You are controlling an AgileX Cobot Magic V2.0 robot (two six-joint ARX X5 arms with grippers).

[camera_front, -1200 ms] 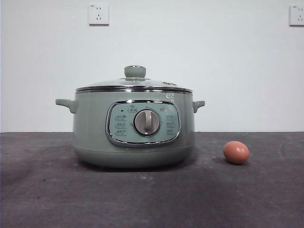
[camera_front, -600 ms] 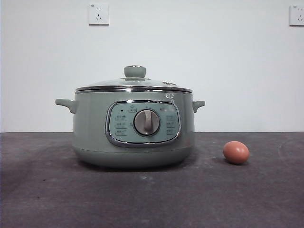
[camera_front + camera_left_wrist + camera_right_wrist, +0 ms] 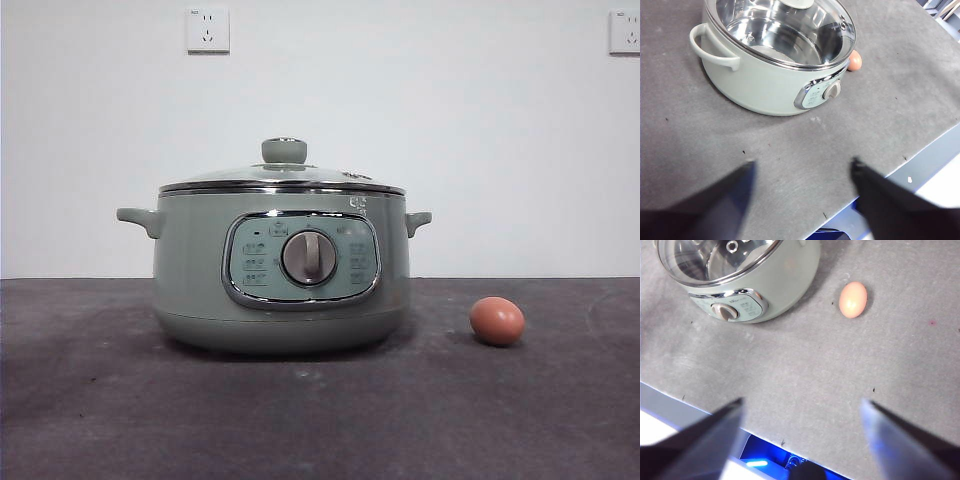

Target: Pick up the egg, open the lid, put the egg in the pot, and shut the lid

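The sage-green pot [image 3: 280, 290] stands mid-table, its dial facing the front view. The glass lid [image 3: 283, 180] with its green knob rests shut on it. A reddish-brown egg [image 3: 497, 321] lies on the grey mat to the pot's right, apart from it. My left gripper [image 3: 802, 172] hovers open over the mat in front of the pot [image 3: 765, 75], holding nothing. My right gripper [image 3: 802, 410] is open too, above the table's front edge, with the egg [image 3: 853, 299] well beyond its jaws and the pot [image 3: 750, 285] beside that. Neither gripper shows in the front view.
The grey mat [image 3: 320, 410] covers the table. Its front edge [image 3: 705, 412] lies just under my right gripper, with a blue light below. Two wall sockets [image 3: 208, 30] sit high on the white back wall.
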